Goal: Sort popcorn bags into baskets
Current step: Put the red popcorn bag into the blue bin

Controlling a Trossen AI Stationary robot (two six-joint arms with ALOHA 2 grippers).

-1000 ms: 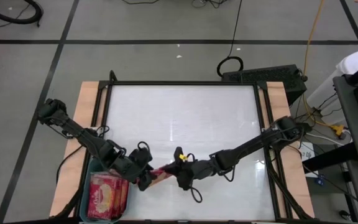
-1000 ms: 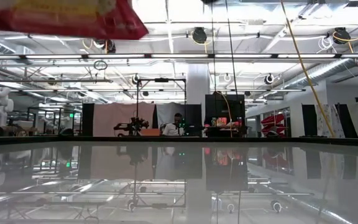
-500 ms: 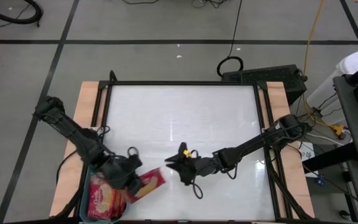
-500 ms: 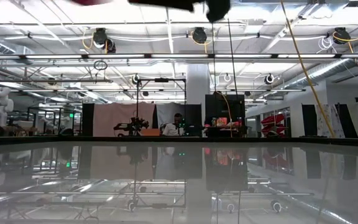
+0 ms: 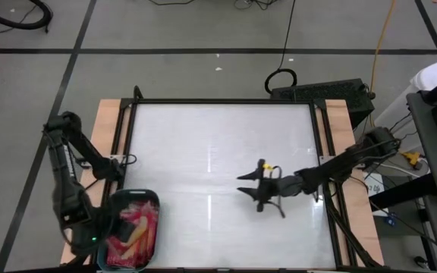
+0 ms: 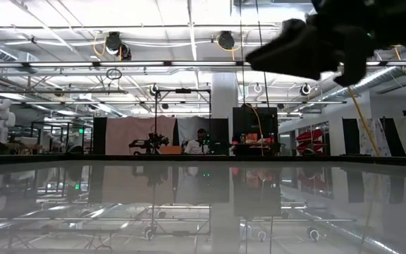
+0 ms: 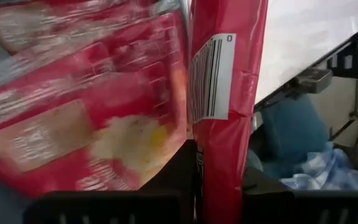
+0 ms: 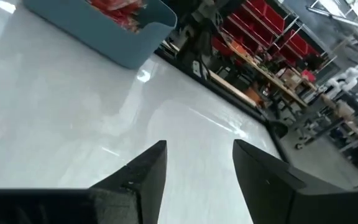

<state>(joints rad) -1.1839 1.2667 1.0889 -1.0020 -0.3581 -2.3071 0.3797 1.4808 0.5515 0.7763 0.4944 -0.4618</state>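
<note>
A teal basket (image 5: pixel 153 199) stands at the table's near left corner with red popcorn bags (image 7: pixel 73 112) lying in it. My left gripper (image 5: pixel 111 236) is at the basket's left side, shut on another red popcorn bag (image 7: pixel 225 93). That bag shows edge-on, with a barcode on it, over the bags in the basket. My right gripper (image 5: pixel 243 186) hovers open above the table right of the middle, with nothing between its fingers (image 8: pixel 145 168). It also shows dark at the top of the low view (image 6: pixel 316 42). My left gripper pinches one end of the bag (image 7: pixel 219 165) between its two fingers, one on each flat face. The bag runs on from the fingers, on edge, over the bags in the basket. Whether its far end touches them I cannot tell.
The white table top (image 5: pixel 218 144) lies bare between the two arms, inside a dark frame with wooden strips at the left and right. From the right wrist view the basket (image 8: pixel 114 43) shows far off across the bare top.
My left gripper has shut on the bag that my right gripper held out near the table's front. It has carried the bag toward the near left corner, over the basket. My right gripper has opened, let go and drawn back toward the table's right edge.
</note>
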